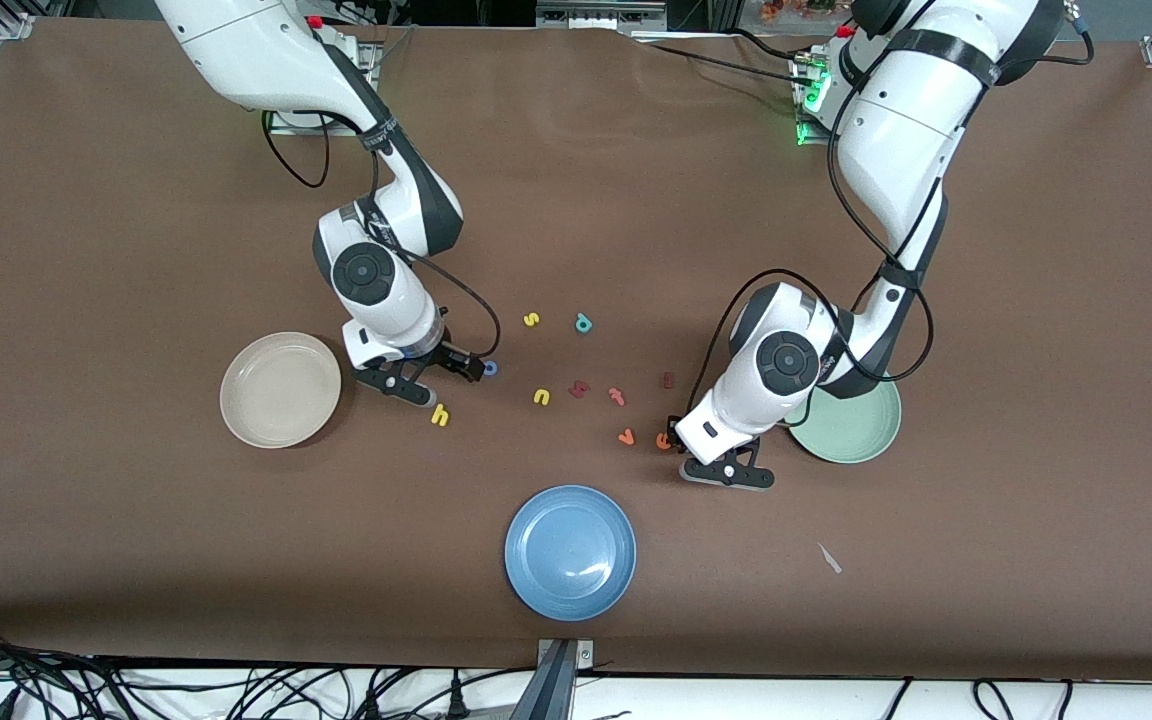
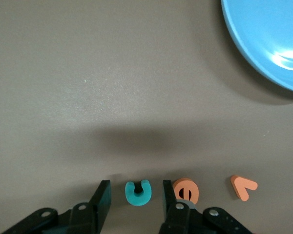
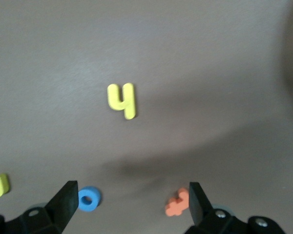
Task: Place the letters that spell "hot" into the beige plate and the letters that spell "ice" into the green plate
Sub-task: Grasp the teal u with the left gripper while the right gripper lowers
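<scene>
My left gripper (image 1: pixel 691 440) (image 2: pixel 135 187) is down at the table beside the green plate (image 1: pixel 866 430). Its jaws stand open around the teal "c" (image 2: pixel 137 191), with a gap on each side. The orange "e" (image 2: pixel 186 190) (image 1: pixel 664 440) lies just outside one finger. The dark red "i" (image 1: pixel 667 379) lies farther from the front camera. My right gripper (image 1: pixel 451 358) (image 3: pixel 132 195) is low beside the beige plate (image 1: pixel 281 390), open wide. The blue "o" (image 3: pixel 89 199) (image 1: pixel 490 368) and the orange "t" (image 3: pixel 178 204) lie between its fingers. The yellow "h" (image 3: pixel 122 101) (image 1: pixel 440 414) lies nearby.
A blue plate (image 1: pixel 570 552) (image 2: pixel 268 39) sits nearest the front camera. Other loose letters lie mid-table: orange "v" (image 1: pixel 626 436) (image 2: pixel 243 187), yellow "n" (image 1: pixel 541 397), yellow "s" (image 1: pixel 531 319), teal "d" (image 1: pixel 583 322), a pinkish-red letter (image 1: pixel 617 396) and a dark red one (image 1: pixel 579 389).
</scene>
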You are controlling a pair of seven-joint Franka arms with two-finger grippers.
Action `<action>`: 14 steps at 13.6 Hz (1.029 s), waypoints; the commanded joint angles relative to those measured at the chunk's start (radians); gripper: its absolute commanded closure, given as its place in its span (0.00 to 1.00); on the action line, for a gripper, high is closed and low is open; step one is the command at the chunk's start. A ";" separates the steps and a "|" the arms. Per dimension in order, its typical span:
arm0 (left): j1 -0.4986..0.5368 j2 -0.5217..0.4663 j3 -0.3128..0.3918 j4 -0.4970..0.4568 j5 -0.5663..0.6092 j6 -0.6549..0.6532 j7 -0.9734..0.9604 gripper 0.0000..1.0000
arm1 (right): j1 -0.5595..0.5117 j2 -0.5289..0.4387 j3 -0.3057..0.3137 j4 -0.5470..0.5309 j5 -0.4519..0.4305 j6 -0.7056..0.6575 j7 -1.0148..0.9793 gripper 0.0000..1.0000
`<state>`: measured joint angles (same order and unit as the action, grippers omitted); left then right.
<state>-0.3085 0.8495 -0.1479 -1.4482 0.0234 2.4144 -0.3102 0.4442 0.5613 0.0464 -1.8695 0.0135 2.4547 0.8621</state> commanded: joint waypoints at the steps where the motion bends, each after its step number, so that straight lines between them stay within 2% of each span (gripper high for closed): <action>1: -0.004 0.016 0.002 -0.003 -0.020 0.020 0.006 0.51 | -0.021 -0.012 -0.011 0.007 0.009 -0.061 0.023 0.00; 2: -0.006 0.019 0.002 -0.004 -0.019 0.029 0.006 0.51 | -0.033 -0.011 -0.011 0.000 0.013 -0.089 0.052 0.00; 4: -0.006 0.029 0.002 -0.003 -0.017 0.034 0.006 0.51 | -0.027 -0.011 -0.003 0.000 0.057 -0.085 0.276 0.00; 6: -0.006 0.029 0.002 -0.003 -0.016 0.034 0.006 0.51 | -0.013 -0.014 0.000 -0.002 0.065 -0.063 0.461 0.00; 9: -0.014 0.036 0.004 -0.004 -0.014 0.034 0.006 0.52 | -0.010 -0.030 0.010 -0.054 0.065 -0.028 0.558 0.00; 12: -0.014 0.039 0.004 -0.003 -0.013 0.032 0.011 0.74 | -0.006 -0.050 0.027 -0.177 0.065 0.168 0.584 0.00; 13: -0.014 0.039 0.004 -0.003 -0.013 0.032 0.011 0.80 | -0.005 -0.057 0.027 -0.186 0.063 0.170 0.583 0.00; 14: -0.014 0.039 0.004 -0.003 -0.013 0.032 0.011 0.81 | -0.007 -0.066 0.027 -0.204 0.062 0.176 0.580 0.00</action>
<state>-0.3137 0.8812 -0.1469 -1.4472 0.0234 2.4368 -0.3091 0.4365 0.5539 0.0694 -1.9989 0.0644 2.5982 1.4275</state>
